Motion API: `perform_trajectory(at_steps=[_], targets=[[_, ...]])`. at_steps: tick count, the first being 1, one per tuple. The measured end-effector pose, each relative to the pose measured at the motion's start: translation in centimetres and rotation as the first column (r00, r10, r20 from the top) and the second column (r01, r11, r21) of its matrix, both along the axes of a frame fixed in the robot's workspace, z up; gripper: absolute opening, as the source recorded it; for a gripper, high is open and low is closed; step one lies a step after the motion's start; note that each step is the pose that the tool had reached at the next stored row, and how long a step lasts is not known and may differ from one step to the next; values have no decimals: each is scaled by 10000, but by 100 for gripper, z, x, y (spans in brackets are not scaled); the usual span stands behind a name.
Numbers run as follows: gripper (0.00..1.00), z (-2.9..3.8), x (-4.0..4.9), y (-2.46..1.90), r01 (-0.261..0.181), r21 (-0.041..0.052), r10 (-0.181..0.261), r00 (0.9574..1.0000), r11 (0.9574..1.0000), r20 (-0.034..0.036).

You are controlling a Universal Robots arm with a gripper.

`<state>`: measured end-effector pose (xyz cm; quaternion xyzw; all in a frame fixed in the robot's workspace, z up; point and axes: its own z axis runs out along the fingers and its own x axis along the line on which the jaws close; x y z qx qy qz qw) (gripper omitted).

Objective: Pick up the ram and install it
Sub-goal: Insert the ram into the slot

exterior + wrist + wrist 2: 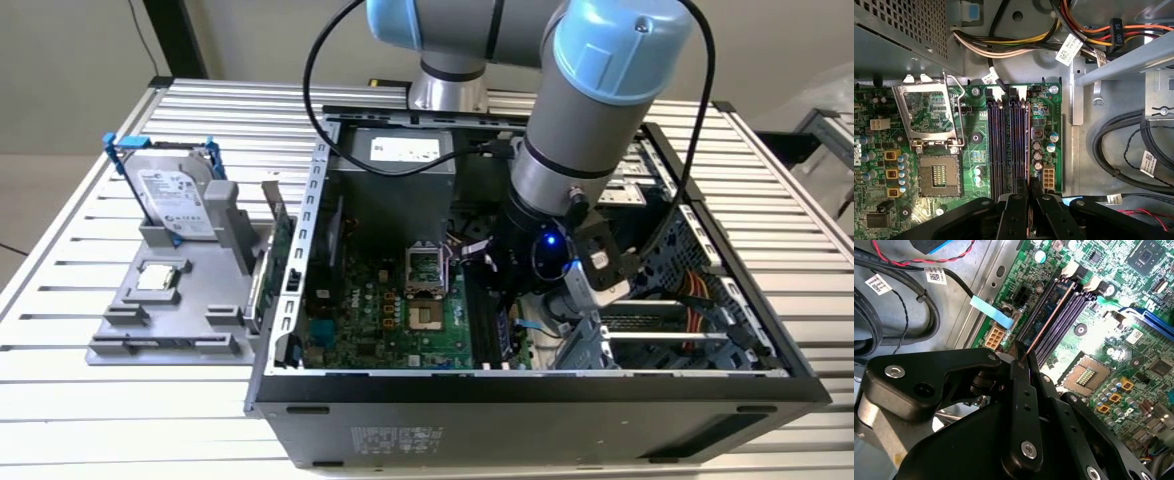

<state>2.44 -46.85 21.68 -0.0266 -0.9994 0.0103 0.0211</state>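
Blue ram sits edge-on in the closed claw above the memory slots; slightly skewed, it could jam against the latches

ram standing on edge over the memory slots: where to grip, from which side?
Pinch the ram across its flat faces at the upper long edge, coming from above. It stands on edge along the memory slots, so the lower edge must stay free. The gripper looks shut on it this way, near one end.
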Motion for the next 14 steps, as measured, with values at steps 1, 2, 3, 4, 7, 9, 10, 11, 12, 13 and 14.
perform_trajectory(at_steps=[1, 2, 3, 4, 7, 9, 10, 11, 12, 13, 14], targets=[[0, -1, 0, 0, 0, 1, 0, 10000, 10000, 0], [0, -1, 0, 0, 0, 1, 0, 10000, 10000, 0], [0, -1, 0, 0, 0, 0, 0, 10000, 10000, 0], [0, -1, 0, 0, -1, 0, 1, 10000, 10000, 0], [0, -1, 0, 0, 0, 0, 0, 10000, 10000, 0], [0, -2, -1, 0, -21, 1, 21, 10000, 10000, 0], [0, -2, -1, 0, -39, 1, 39, 10000, 10000, 0], [0, -2, -2, 0, -59, 2, 59, 10000, 10000, 0], [0, -2, -3, 0, -85, 2, 85, 10000, 10000, 0], [0, -2, -3, 0, -108, 2, 108, 9999, 9999, 0], [0, -2, -3, 0, -130, 1, 130, 9999, 9999, 0]])
